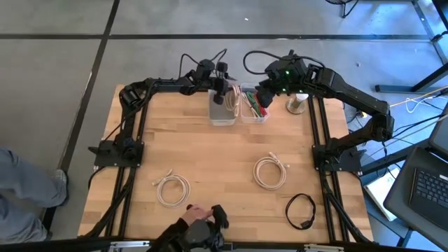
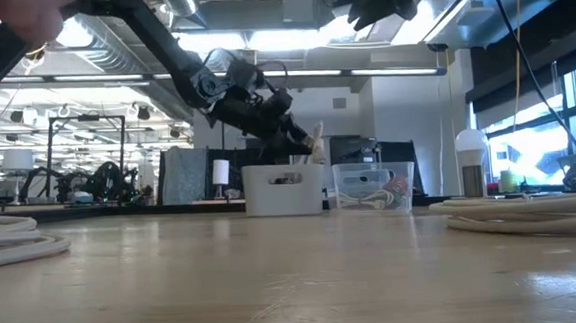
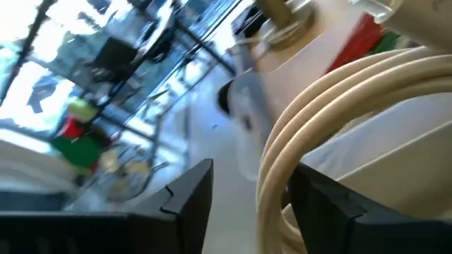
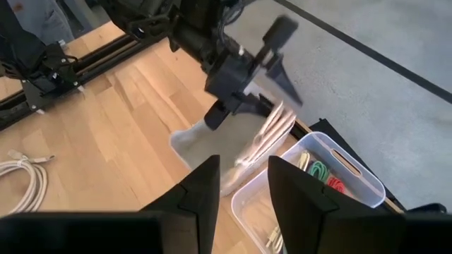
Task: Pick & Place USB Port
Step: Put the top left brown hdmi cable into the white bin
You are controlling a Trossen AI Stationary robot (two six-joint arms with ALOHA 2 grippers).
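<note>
Holding a looped cream cable (image 3: 332,127) between its opening fingers (image 3: 187,201), the left tool (image 1: 225,92) is shown poised directly above the white bin (image 1: 224,112) at the far edge of the table (image 1: 210,161). In the low view the cable (image 2: 316,140) is seen hanging from the tool just over the rim of the white bin (image 2: 283,190), apparently already partly inside it. In the right wrist view its loops (image 4: 272,130) are seen draped between the left tool (image 4: 244,85) and the open mouth of the white bin (image 4: 194,144), with the long axis of the bundle running steeply downward toward it. The release is therefore judged to depend on a short vertical relation only: the bin lies straight below the held cable.

The right tool (image 1: 264,89) is held above the clear bin (image 1: 253,106), just beside the white bin, with its fingers (image 4: 205,190) parted and nothing between them. The left arm is thus the one nearer to the white bin.

Away from the white bin, toward the near edge of the table, two more cream coils (image 1: 173,189) (image 1: 269,172) and a black cable (image 1: 301,210) are left lying.
</note>
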